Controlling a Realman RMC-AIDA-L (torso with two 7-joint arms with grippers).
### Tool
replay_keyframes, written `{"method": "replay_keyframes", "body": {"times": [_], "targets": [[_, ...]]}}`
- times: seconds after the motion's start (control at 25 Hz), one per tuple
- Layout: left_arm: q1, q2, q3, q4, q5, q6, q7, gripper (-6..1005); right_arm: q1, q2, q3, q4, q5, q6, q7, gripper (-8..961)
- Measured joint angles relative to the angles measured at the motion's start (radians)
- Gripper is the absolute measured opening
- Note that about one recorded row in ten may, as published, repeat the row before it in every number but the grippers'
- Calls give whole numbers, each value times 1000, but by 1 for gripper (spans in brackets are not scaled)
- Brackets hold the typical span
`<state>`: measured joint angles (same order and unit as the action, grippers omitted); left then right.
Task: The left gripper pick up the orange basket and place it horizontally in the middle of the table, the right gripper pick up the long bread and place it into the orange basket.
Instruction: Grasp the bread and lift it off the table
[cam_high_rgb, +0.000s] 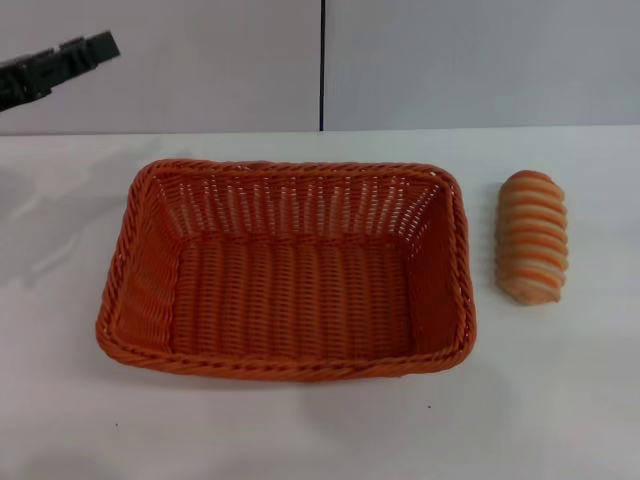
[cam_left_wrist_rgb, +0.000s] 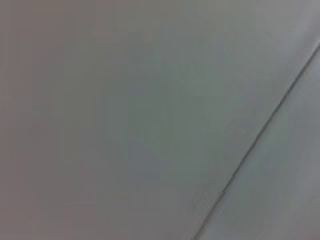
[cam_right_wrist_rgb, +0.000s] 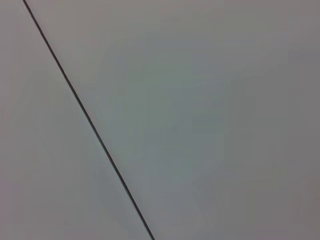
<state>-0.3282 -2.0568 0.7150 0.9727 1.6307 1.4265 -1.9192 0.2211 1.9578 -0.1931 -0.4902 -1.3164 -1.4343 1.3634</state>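
Note:
The orange basket (cam_high_rgb: 140, 250) lies lengthwise across the middle of the white table (cam_high_rgb: 560, 400), open side up and empty. The long bread (cam_high_rgb: 532, 236), striped tan and cream, rests on the table just to the right of the basket, clear of its rim. My left gripper (cam_high_rgb: 98, 46) hangs high at the far upper left, well above and behind the basket, holding nothing. My right gripper is out of the head view. Both wrist views show neither the basket nor the bread.
A grey panelled wall with a dark vertical seam (cam_high_rgb: 322, 65) stands behind the table. The same kind of seam (cam_left_wrist_rgb: 260, 135) crosses the left wrist view, and a seam (cam_right_wrist_rgb: 90, 120) crosses the right wrist view. Bare tabletop lies in front of the basket.

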Motion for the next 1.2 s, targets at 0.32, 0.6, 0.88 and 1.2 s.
{"method": "replay_keyframes", "body": {"times": [0.32,0.6,0.88,1.2], "targets": [[-47,-5,-15,-283,-250,5,503,606,-22,-18,4,-351,-202,-64,372,175],[-65,-6,-12,-410,-318,32,734,606,124,-116,89,-613,-776,-261,583,377],[-68,-8,-15,-433,-322,42,765,605,262,-157,-123,-625,-1083,-376,551,543],[-73,-10,-18,-482,-347,62,797,605,311,-118,-241,-603,-1083,-367,492,650]]}}
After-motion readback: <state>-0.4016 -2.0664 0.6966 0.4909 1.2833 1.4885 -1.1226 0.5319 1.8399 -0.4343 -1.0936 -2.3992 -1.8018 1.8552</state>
